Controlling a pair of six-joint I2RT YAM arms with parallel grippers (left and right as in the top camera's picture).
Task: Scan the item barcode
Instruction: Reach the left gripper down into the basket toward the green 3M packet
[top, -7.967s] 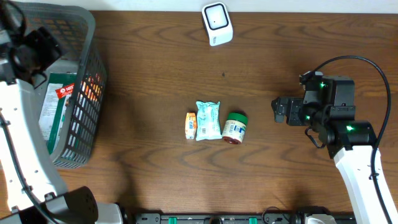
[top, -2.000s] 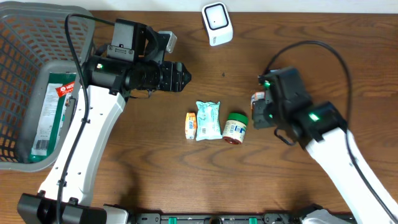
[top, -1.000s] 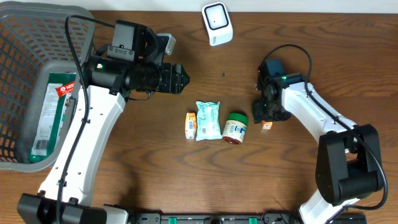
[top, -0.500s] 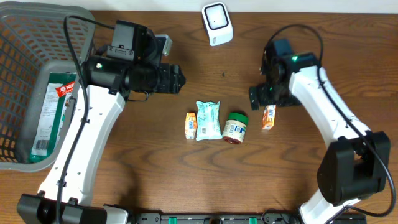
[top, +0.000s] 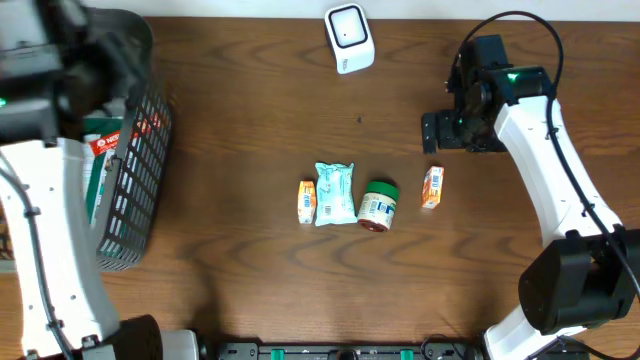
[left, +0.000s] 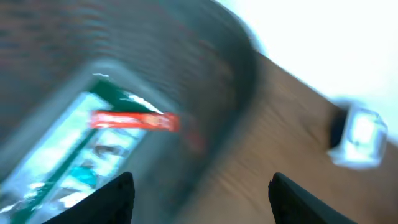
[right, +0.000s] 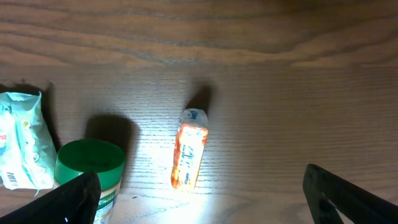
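1. Locate the small orange carton (top: 432, 187). It stands upright on the wooden table (top: 250, 100), just right of the green-lidded jar (top: 378, 205), and touches nothing.
2. Note the right gripper (top: 441, 132). It hovers just beyond the carton with its jaws spread wide, holding nothing.
3. Find the white barcode scanner (top: 349, 38) at the table's far edge, well apart from the carton.
4. Observe the teal packet (top: 335, 193) and the second small carton (top: 307, 201), in a row left of the jar.
5. Check the left gripper (left: 202, 199). Its view is blurred, yet you can see the fingers apart and empty above the grey basket (top: 140, 150), which holds a green package (top: 100, 165).
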